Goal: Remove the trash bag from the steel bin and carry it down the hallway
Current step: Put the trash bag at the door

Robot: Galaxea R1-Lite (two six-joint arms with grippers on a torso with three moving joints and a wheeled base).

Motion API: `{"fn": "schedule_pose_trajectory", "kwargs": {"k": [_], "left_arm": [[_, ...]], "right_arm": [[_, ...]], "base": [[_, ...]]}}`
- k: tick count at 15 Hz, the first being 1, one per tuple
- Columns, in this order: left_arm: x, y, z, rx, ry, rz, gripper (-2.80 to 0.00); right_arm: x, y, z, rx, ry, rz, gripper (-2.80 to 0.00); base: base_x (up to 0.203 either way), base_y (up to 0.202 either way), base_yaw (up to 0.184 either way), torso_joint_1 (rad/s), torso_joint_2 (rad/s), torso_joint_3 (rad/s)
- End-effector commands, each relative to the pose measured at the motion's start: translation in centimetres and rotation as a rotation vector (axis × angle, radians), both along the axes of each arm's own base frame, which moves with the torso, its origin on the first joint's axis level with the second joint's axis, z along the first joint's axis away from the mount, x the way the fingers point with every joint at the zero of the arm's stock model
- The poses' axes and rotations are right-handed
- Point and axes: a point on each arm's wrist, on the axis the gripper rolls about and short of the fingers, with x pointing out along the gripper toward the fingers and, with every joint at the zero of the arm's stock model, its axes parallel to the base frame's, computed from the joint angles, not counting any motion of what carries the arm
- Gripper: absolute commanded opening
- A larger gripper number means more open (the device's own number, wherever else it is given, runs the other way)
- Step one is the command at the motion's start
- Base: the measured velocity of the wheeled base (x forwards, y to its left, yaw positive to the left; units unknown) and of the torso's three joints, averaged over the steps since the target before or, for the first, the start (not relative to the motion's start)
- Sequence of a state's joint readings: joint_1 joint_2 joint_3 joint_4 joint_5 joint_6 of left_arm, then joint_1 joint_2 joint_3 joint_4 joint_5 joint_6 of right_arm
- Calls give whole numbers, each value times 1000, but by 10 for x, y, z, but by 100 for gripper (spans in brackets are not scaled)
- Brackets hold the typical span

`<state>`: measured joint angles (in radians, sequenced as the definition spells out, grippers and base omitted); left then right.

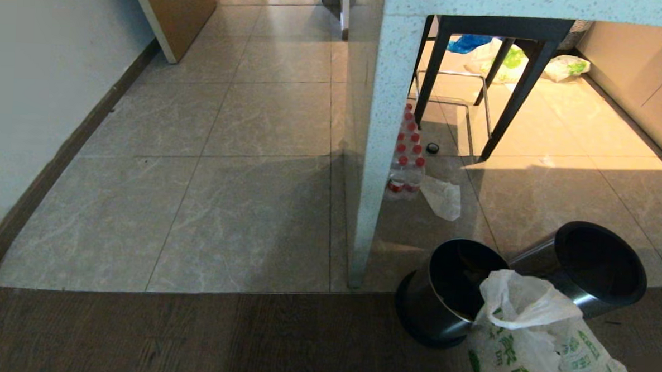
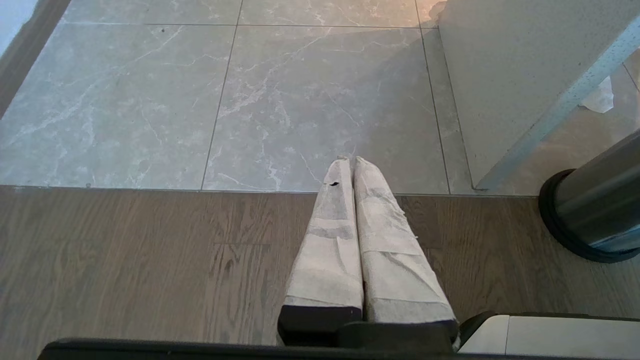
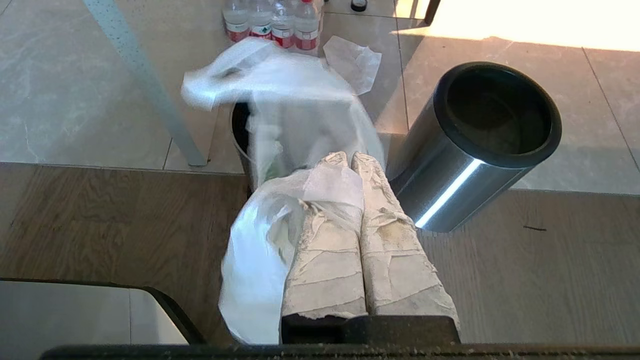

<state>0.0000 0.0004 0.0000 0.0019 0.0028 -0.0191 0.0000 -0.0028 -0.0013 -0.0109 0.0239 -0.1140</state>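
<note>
though low over the wood floor, right hand (image 3: 350,157) (fingers pinched together) gripping the trash bag (image 3: 260,250).

Shrink-wrapped pack of red-capped water bottles (image 1: 406,156) stood by the speckled table leg (image 1: 378,154), crumpled white bag (image 1: 442,197) beside it, black stool (image 1: 484,75) behind, blue bag (image 1: 467,43) further back on tiles.

The bag (image 1: 542,340) is cut off by the head view's near edge and blurred in the right wrist view, hiding the near bin's (image 1: 443,294) right rim there.
</note>
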Motion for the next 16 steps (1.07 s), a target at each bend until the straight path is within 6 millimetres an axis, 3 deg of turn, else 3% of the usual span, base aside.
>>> {"fn": "schedule_pose_trajectory", "kwargs": {"k": [1, 2, 10, 16], "left_arm": [[0, 0, 0, -1, -2, 2, -280], [0, 0, 0, -1, -2, 2, -280], [0, 0, 0, -1, -1, 0, -280], [0, 0, 0, -7, -1, 2, -280]], "right_arm": [[1, 0, -1, 48, -13, -14, -280], [2, -1, -2, 115, -28, -27, -280], [2, -1, -2, 121, -32, -29, -280], [2, -1, -2, 121, -32, -29, -280]], "base": [[0, 0, 0, 0, 0, 0], [0, 0, 0, 0, 0, 0], [0, 0, 0, 0, 0, 0], [0, 0, 0, 0, 3, 157]]}}
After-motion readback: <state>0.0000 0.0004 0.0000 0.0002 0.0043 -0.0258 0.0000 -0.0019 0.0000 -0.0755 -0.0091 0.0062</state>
